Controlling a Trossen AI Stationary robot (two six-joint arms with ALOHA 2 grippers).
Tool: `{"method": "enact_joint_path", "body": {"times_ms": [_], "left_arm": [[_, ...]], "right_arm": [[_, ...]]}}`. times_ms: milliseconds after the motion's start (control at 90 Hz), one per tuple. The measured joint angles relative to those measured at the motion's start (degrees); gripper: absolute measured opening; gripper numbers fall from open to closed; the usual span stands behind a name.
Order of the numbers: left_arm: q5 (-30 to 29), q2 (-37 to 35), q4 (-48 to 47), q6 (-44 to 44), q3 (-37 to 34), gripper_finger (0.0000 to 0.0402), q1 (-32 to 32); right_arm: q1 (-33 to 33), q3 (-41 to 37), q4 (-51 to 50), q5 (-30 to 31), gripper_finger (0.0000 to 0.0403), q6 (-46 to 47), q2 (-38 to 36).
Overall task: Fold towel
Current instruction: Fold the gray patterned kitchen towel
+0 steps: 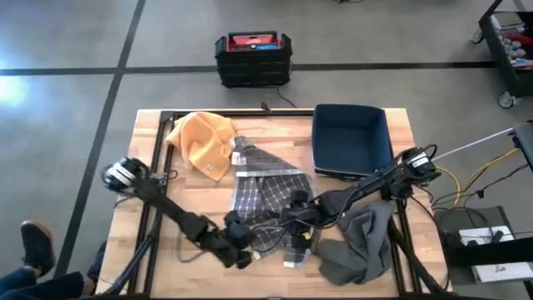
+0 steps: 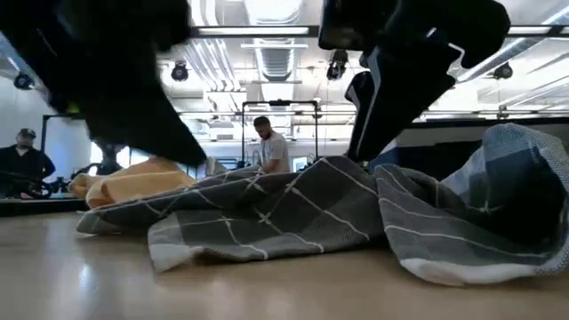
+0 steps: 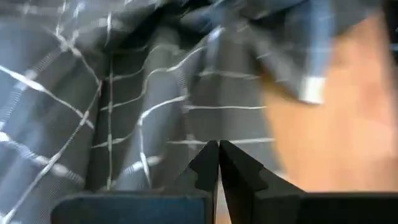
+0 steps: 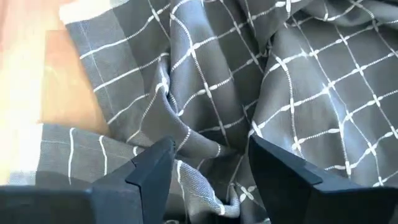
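Checked towel (image 1: 265,193) rumpled, near edge hidden under arms, three cloths in all, left gripper (image 3: 218,157) pinched closed, apparently empty, at its seven o'clock, right gripper (image 4: 211,163) spread, straddling a fold.

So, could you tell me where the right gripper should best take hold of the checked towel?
Probably the raised fold of the checked towel between the right gripper's open fingers, approached from above; that ridge stands proud of the crumpled cloth.

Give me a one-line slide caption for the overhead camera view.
Both grippers, left and right, meet over a crumpled gray plaid towel mid-table, between a yellow cloth and a navy bin.
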Motion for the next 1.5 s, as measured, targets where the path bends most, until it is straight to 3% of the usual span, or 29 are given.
{"method": "enact_joint_path", "body": {"times_ms": [122,178,422,644,856,1033,1211,1500], "left_arm": [[8.1,3.8,-4.3,-2.0,3.4,0.0,0.3],[8.7,4.1,-6.8,-3.4,4.4,0.0,-1.2],[18.2,-1.0,-15.7,-12.5,4.5,0.0,-9.9],[17.3,-2.7,-23.9,-20.8,4.5,0.0,-15.1],[13.0,-2.7,-21.5,-19.2,4.4,0.0,-13.9],[9.6,-2.7,-20.8,-18.0,4.3,0.0,-13.4],[10.8,-2.7,-20.8,-18.7,4.0,0.0,-14.4],[17.6,-2.9,-20.6,-29.2,3.2,0.0,-20.1]], "right_arm": [[0.3,-0.1,-1.9,-0.1,0.0182,1.0,0.0],[0.8,-0.1,-3.3,0.0,0.0181,1.5,-0.1],[5.9,-0.3,-3.5,-0.3,0.018,3.8,0.5],[8.8,-0.9,-0.1,1.1,0.018,6.5,3.1],[8.7,5.6,6.9,1.4,0.0171,6.4,2.5],[8.8,5.7,17.7,-0.2,0.0161,5.2,8.3],[9.6,5.6,8.3,-4.6,0.0146,9.3,13.5],[13.7,5.5,-9.3,-6.1,0.0122,11.2,7.5]]}}
